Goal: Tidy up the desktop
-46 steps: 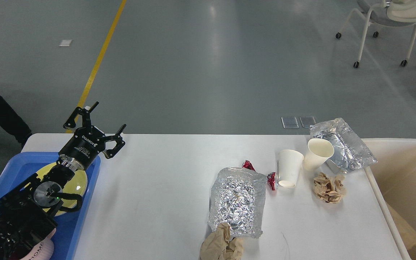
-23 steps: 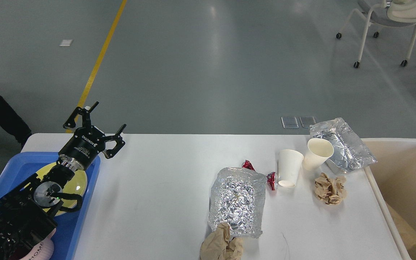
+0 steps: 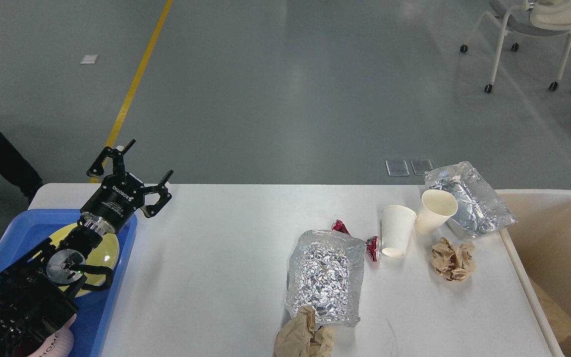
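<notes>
White rounded matte desktop (image 3: 226,267) carries light crumpled silver foil tray (image 3: 326,275) at five o'clock; left gripper (image 3: 139,181), fingers apart and empty, could crush it or knock nearby white paper cups (image 3: 397,230); right gripper unseen.

Your desktop (image 3: 216,258) carries two foil bags (image 3: 326,276), two paper cups (image 3: 397,230), crumpled brown paper (image 3: 453,259), a red wrapper (image 3: 372,248) and a blue tray (image 3: 94,317).

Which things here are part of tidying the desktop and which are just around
Job: desktop; foil bags and; paper cups and; crumpled brown paper and; red wrapper; beige bin; open left gripper.
Just around: blue tray, yellow plate, chair.
</notes>
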Controlling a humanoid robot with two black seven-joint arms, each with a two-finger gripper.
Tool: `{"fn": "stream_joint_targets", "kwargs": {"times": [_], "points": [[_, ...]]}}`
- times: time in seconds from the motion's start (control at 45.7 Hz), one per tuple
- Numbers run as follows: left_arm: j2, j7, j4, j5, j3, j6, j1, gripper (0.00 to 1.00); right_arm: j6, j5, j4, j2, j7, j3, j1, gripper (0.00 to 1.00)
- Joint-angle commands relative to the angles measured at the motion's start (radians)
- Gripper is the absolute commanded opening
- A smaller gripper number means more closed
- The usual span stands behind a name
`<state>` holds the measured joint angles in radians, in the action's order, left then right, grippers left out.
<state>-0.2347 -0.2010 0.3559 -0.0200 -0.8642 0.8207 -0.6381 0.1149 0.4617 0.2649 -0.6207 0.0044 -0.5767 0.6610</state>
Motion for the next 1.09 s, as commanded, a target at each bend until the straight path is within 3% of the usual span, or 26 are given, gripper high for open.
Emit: {"fn": "stream_joint_targets", "kwargs": {"times": [0.0,0.175,0.263,0.285,0.328,0.482,0.657,0.854,1.072], "points": [[0.0,0.0,0.0,0.0,0.001,0.0,0.0,1.0,0.0,0.0,0.001,0.022,0.0,0.029,0.0,0.2],[0.0,0.0,0.0,0.0,0.001,0.0,0.0,1.0,0.002,-0.001,0.007,0.049,0.0,0.077,0.002,0.21],[0.0,0.0,0.0,-0.002,0.001,0.0,0.0,1.0,0.002,-0.001,0.007,0.053,0.0,0.077,0.002,0.31],[0.0,0.0,0.0,0.0,0.001,0.0,0.0,1.0,0.002,-0.001,0.007,0.056,0.0,0.077,0.002,0.43],[0.0,0.0,0.0,0.0,-0.001,0.0,0.0,1.0,0.0,-0.001,0.007,0.056,-0.001,0.08,0.002,1.0],[0.0,0.0,0.0,0.0,-0.001,0.0,0.0,1.0,0.008,-0.003,0.036,0.044,-0.001,0.077,0.017,1.0],[0.0,0.0,0.0,0.0,0.001,0.0,0.0,1.0,0.048,-0.006,0.275,-0.065,-0.004,0.005,0.221,1.0],[0.0,0.002,0.0,0.0,-0.001,0.0,0.0,1.0,0.207,0.0,0.735,-0.203,-0.009,-0.319,0.796,1.0],[0.0,0.002,0.0,0.0,0.001,0.0,0.0,1.0,0.567,-0.003,1.02,-0.088,-0.009,-0.568,1.44,1.0]]}}
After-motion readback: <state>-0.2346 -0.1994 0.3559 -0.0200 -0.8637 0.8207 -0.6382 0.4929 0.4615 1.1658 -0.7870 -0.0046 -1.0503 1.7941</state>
